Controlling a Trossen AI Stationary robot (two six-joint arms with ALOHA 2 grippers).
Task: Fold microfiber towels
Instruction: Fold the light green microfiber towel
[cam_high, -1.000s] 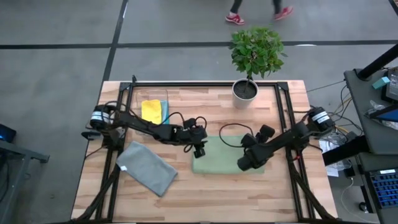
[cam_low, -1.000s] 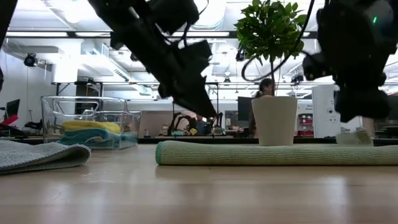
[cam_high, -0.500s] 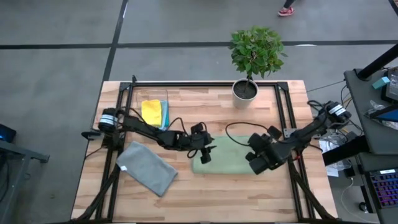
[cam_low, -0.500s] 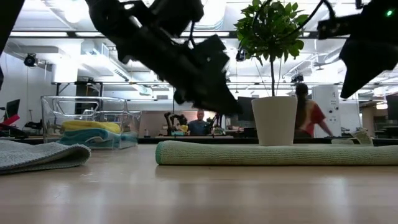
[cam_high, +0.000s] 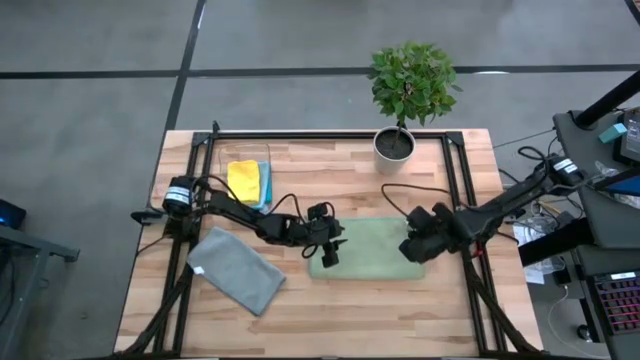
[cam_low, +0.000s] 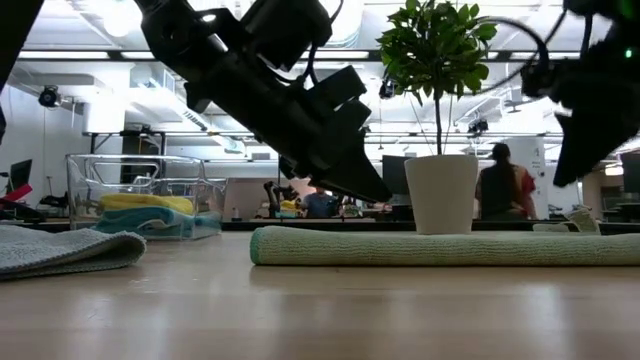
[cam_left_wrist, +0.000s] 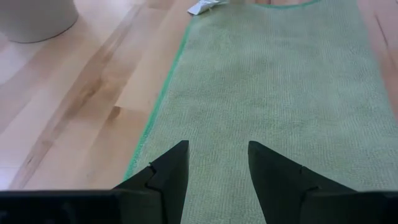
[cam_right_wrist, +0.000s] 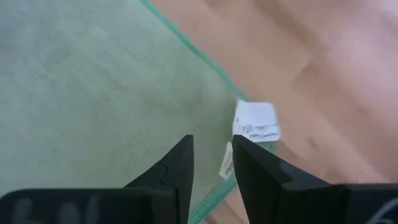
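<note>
1. Olive-green towel (cam_high: 368, 247) lies flat on wooden table (cam_high: 330, 310), folded to a long rectangle, roughly mid-table, in front of the white pot.
2. Its white tag (cam_right_wrist: 256, 121) sticks out at one corner, resting on the wood; seen close in right wrist view.
3. Left gripper (cam_high: 331, 253) hangs over the green towel's left end, just above the fabric w/o touching it per low view. Fingers (cam_left_wrist: 169, 171) parted w/ a clear gap, green cloth showing between them, nothing held.
4. Right gripper (cam_high: 414, 247) sits over the green towel's right end, above the tag corner. Fingers (cam_right_wrist: 177, 168) only narrowly apart, gap visible, nothing pinched; tag shows just beyond the tips.
5. Grey towel (cam_high: 237, 270) lies folded & angled, well left of the green towel, nearer the table's front-left corner.
6. Yellow towel (cam_high: 243, 177) rests in clear plastic bin (cam_low: 140, 170), behind & left of the green towel; a teal/blue cloth edge (cam_high: 265, 180) shows beside it in the same bin.
7. Potted plant (cam_high: 408, 92) in white pot (cam_low: 441, 193) stands behind the green towel, near the table's back edge.
8. Low view: a person (cam_low: 497, 190) in a dark top stands in the room far behind the green towel; others farther back too small to tell.
</note>
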